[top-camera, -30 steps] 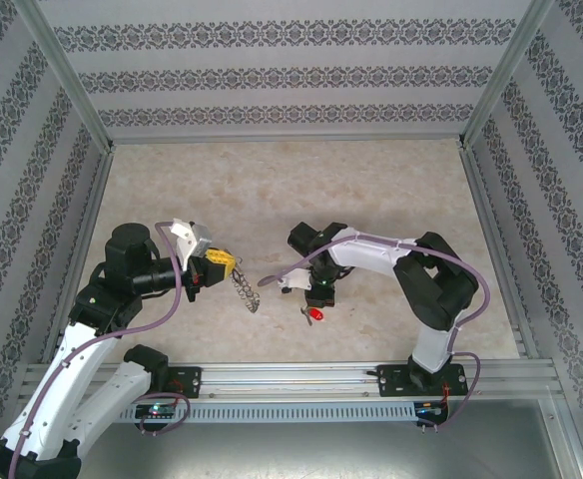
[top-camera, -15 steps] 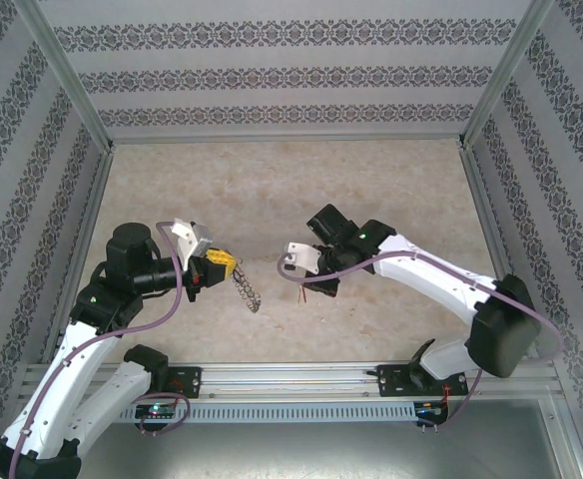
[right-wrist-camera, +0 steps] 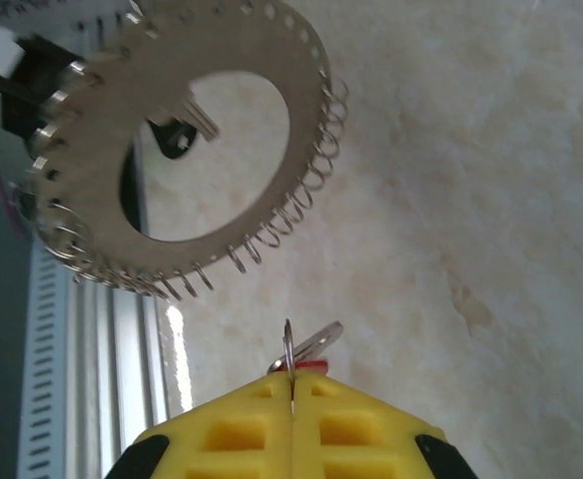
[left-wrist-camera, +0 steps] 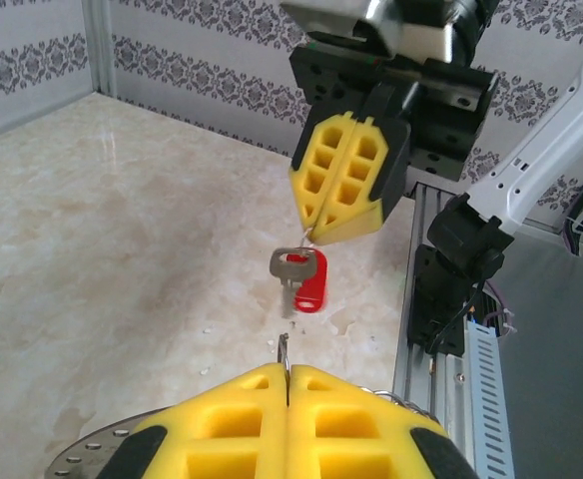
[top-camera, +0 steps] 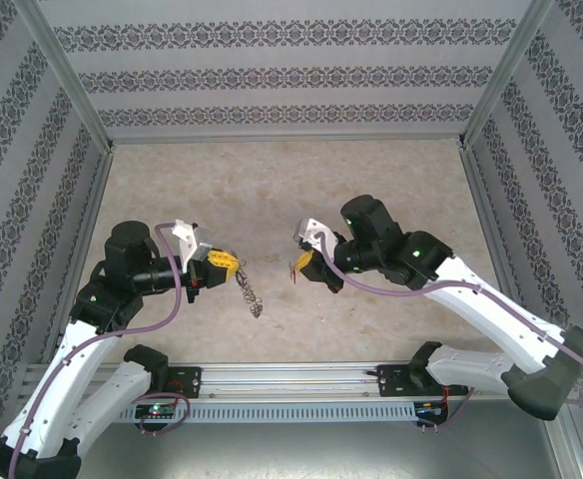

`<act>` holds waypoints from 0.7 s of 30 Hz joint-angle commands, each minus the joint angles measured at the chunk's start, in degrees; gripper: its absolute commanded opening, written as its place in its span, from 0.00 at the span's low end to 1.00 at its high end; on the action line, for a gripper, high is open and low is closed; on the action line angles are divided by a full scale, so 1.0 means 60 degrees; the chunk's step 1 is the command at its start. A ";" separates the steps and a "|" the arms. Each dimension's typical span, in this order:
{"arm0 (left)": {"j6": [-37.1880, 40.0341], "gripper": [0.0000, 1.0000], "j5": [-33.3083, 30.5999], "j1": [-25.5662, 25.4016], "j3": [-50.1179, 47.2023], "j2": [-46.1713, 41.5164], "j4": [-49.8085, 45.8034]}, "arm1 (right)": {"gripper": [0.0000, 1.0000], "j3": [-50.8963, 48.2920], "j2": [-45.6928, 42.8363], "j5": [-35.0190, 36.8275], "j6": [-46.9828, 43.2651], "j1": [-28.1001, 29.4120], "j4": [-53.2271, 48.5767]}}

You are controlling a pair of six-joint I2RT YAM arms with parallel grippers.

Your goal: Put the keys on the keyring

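Observation:
The keyring (top-camera: 250,293), a large flat grey ring edged with wire coils, hangs from my left gripper (top-camera: 226,265), which is shut on its rim. The right wrist view has the keyring (right-wrist-camera: 102,215) just ahead and up to the left. My right gripper (top-camera: 305,262) is shut on the keys (top-camera: 293,267), held above the table a short gap right of the keyring. A thin wire loop, a grey key (right-wrist-camera: 318,341) and a red tag stick out of the right gripper (right-wrist-camera: 291,384). In the left wrist view the keys (left-wrist-camera: 301,276) dangle under the right gripper (left-wrist-camera: 321,236), beyond my left gripper (left-wrist-camera: 288,371).
An aluminium rail (top-camera: 301,375) with both arm bases runs along the near edge. Patterned walls and metal posts (top-camera: 70,82) close in the marble-look table (top-camera: 291,180) on three sides. The right arm (top-camera: 481,304) stretches high across the right front.
The right gripper has lifted the keys off the table and turned to face the left gripper, its elbow swinging out to the right. The left gripper with the keyring has barely moved.

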 commanded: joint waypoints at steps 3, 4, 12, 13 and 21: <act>0.0824 0.00 0.0729 -0.0154 0.0855 0.0159 -0.0035 | 0.00 0.0091 -0.0480 -0.1240 0.0214 -0.0030 0.0440; 0.0835 0.00 0.0797 -0.0183 0.0905 0.0192 0.0006 | 0.00 0.0259 -0.0438 -0.1396 0.0173 -0.0106 0.0327; 0.1150 0.00 0.0997 -0.0459 0.1180 0.0564 -0.0034 | 0.00 0.1187 0.0028 -0.1919 0.0333 -0.0237 0.0142; 0.1194 0.00 0.1036 -0.0472 0.1188 0.0589 -0.0049 | 0.00 0.1251 0.0073 -0.1895 0.0406 -0.0218 0.0181; 0.1096 0.00 0.1202 -0.0494 0.1060 0.0748 0.0375 | 0.00 0.1600 0.0457 -0.1526 0.0575 0.0328 0.0243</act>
